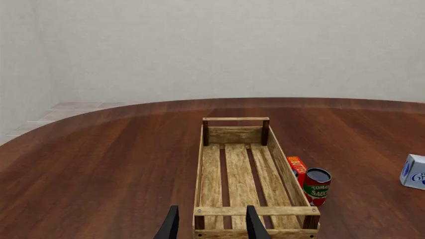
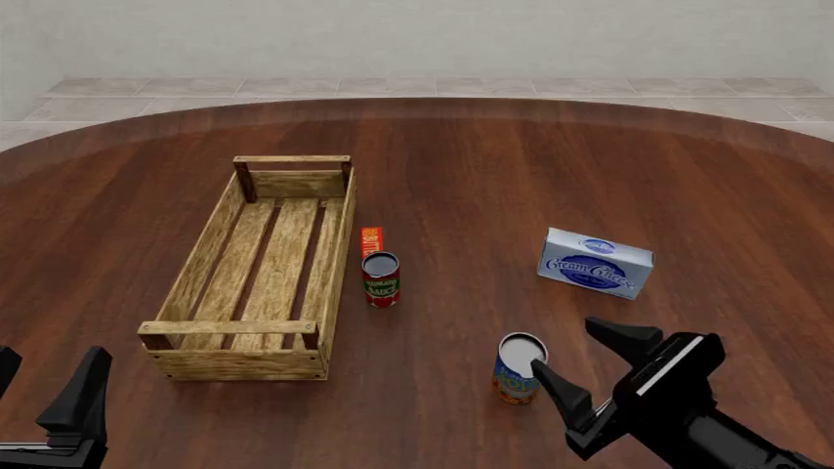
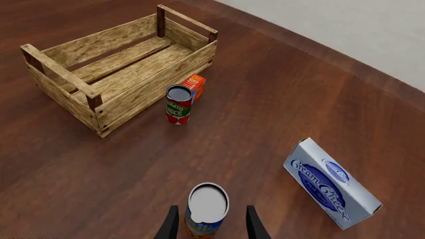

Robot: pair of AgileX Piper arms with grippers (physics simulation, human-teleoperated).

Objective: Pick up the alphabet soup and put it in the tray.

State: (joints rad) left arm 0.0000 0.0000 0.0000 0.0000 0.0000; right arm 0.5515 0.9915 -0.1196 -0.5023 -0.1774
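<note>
A: Front view: long light-wood slatted tray (image 2: 209, 262) at 9 o'clock on the dark wood table (image 2: 521, 176), upright blue-and-orange alphabet soup can (image 2: 521, 368) at 5.

B: Right gripper (image 2: 597, 357)?

A: Black, jaws spread, near finger just beside the can. Left gripper (image 2: 46, 376) at 7, apart from everything. Small red-and-green can (image 2: 381, 279) centre, blue-white cream cheese box (image 2: 596, 262) at 3.

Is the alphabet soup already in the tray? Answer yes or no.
No. In the front view the alphabet soup stands upright on the table, well apart from the tray, whose slats are bare, with the right gripper open beside the can.
</note>
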